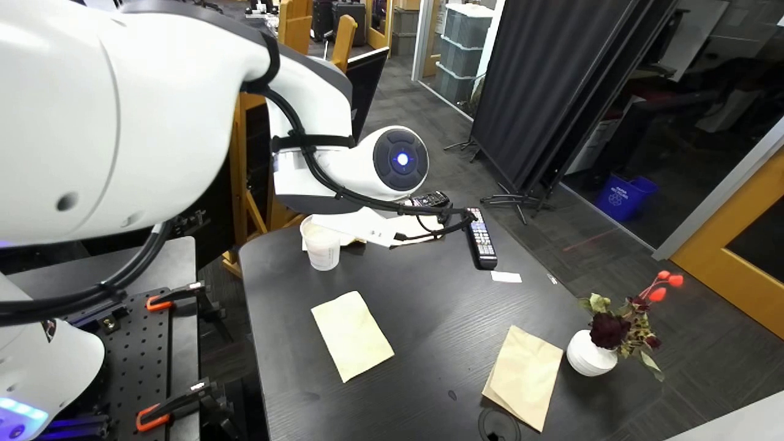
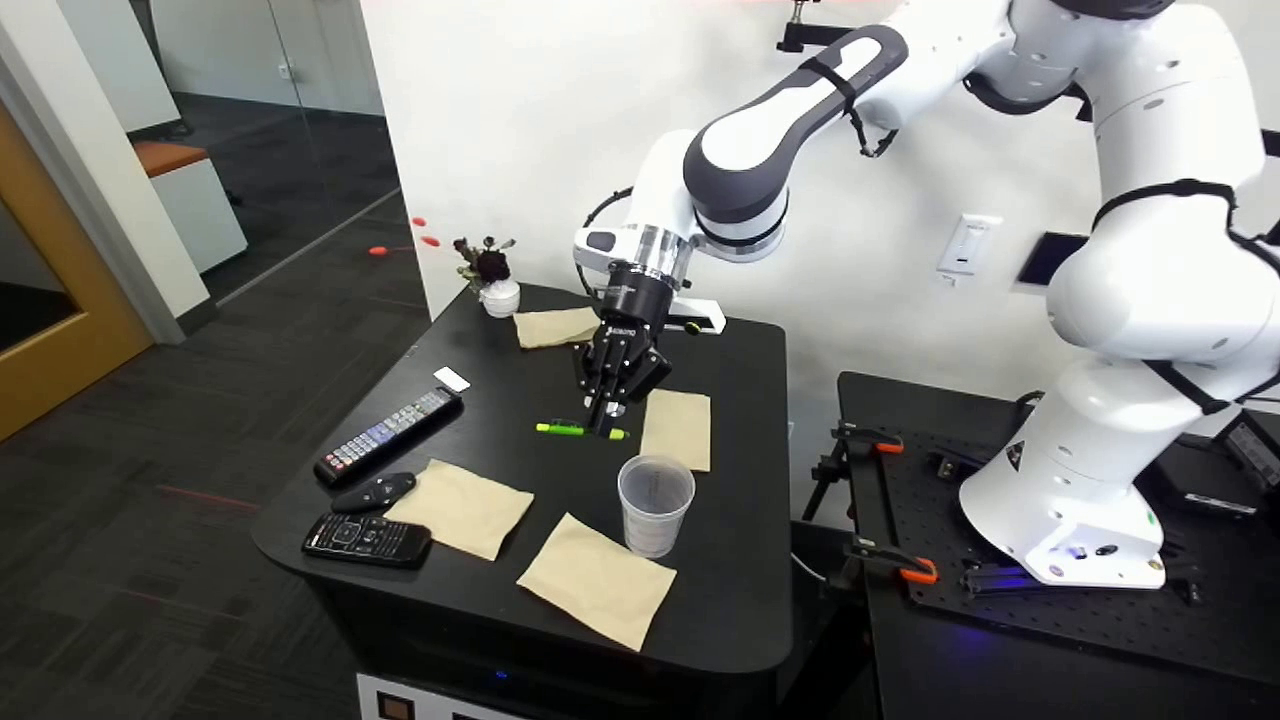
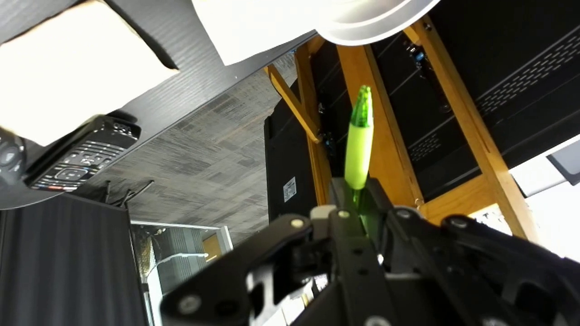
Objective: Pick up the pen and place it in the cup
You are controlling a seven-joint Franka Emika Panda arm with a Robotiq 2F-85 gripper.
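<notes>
The green pen (image 2: 562, 428) is clamped between my gripper's fingertips (image 2: 604, 418) in an exterior view. It lies about level, sticking out on both sides of the fingers, and appears raised above the table. In the wrist view the pen (image 3: 359, 156) points away from the closed fingertips (image 3: 357, 192), its clear green end outermost. The white, translucent cup (image 2: 655, 510) stands upright and apart from the pen, nearer that camera. The cup also shows in the other exterior picture (image 1: 323, 252) and at the wrist view's top edge (image 3: 385, 32). The arm hides gripper and pen in that exterior picture.
Several tan napkins lie on the black table (image 2: 740, 590), one (image 2: 598, 585) beside the cup and one (image 2: 676, 430) near the gripper. Several black remotes (image 2: 390, 435) lie along one edge. A white vase with red flowers (image 1: 591, 354) stands near another edge.
</notes>
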